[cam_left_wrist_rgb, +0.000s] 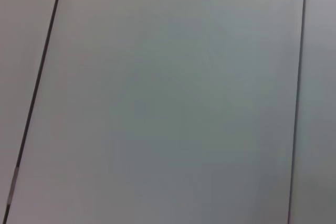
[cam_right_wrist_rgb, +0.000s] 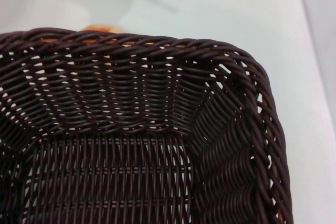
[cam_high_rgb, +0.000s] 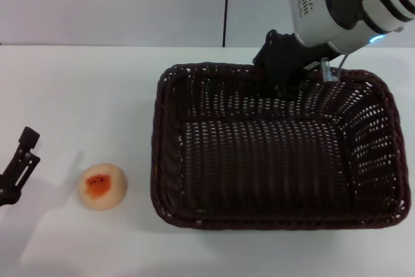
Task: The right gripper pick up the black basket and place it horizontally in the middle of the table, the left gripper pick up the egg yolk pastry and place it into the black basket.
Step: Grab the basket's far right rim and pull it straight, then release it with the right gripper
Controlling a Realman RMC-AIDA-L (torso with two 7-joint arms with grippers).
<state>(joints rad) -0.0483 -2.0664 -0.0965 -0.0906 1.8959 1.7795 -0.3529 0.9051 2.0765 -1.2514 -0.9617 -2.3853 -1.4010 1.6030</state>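
The black basket [cam_high_rgb: 279, 154] lies flat and lengthwise across the table [cam_high_rgb: 97, 89], right of centre, and it is empty. My right gripper [cam_high_rgb: 283, 82] sits on the middle of the basket's far rim and is shut on it. The right wrist view looks down into the basket [cam_right_wrist_rgb: 131, 145] at one corner. The egg yolk pastry [cam_high_rgb: 102, 186] rests on the table left of the basket, a short gap from its left wall. It peeks over the rim in the right wrist view [cam_right_wrist_rgb: 100, 27]. My left gripper [cam_high_rgb: 27, 148] is open at the table's left edge, left of the pastry.
A grey wall with a dark vertical seam [cam_high_rgb: 225, 4] stands behind the table. The left wrist view shows only grey wall panels [cam_left_wrist_rgb: 168, 98]. Bare tabletop lies between the pastry and the basket.
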